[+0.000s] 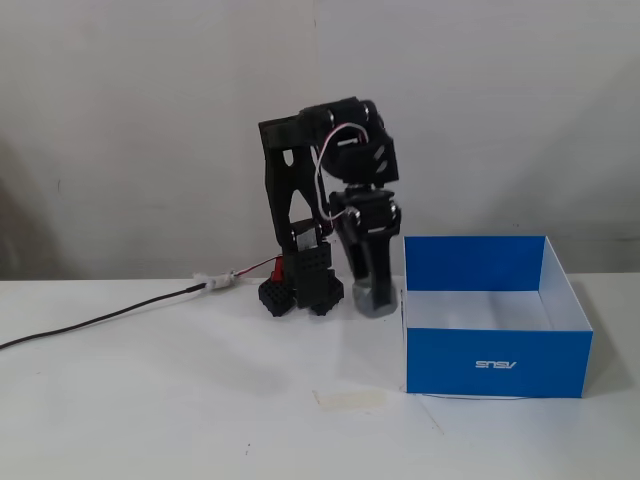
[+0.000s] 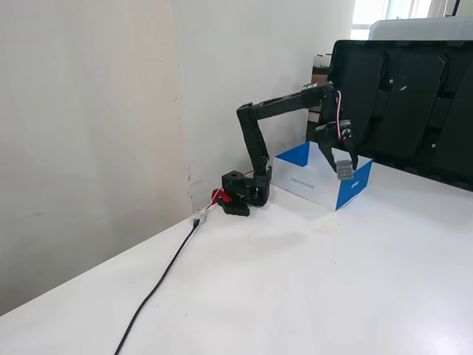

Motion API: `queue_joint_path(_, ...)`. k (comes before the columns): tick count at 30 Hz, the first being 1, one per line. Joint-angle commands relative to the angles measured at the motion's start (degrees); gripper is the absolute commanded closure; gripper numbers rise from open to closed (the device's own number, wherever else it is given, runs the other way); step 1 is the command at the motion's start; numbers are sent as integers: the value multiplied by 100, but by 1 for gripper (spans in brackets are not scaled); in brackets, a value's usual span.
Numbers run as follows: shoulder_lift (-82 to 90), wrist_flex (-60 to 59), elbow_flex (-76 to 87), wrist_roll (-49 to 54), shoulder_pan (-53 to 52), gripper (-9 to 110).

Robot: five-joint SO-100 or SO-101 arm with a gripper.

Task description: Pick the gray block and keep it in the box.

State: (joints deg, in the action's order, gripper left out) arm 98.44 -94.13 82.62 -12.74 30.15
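My gripper (image 1: 374,303) points down and is shut on the gray block (image 1: 376,297). In a fixed view it hangs just left of the left wall of the blue box (image 1: 495,362), which is white inside with small white lettering on its front. In the other fixed view the gripper (image 2: 345,173) holds the block (image 2: 344,169) in the air in front of the box (image 2: 353,191), near its corner and above the table. The box interior that shows is empty.
The arm's base (image 1: 300,290) stands by the back wall, with a black cable (image 1: 100,320) running left across the white table. A strip of tape (image 1: 350,398) lies in front of the box. A large dark panel (image 2: 399,96) stands behind the box.
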Motion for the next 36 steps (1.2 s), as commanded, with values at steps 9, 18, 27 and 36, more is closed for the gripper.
queue_joint_path(9, 1178, -26, 26, -9, 2927, 101)
queue_joint_path(18, 158, 193, 185, -18, 3964, 72)
queue_joint_path(27, 1002, 123, 229, 35, 2083, 82)
queue_joint_path(36, 1143, 510, 932, 211, -141, 101)
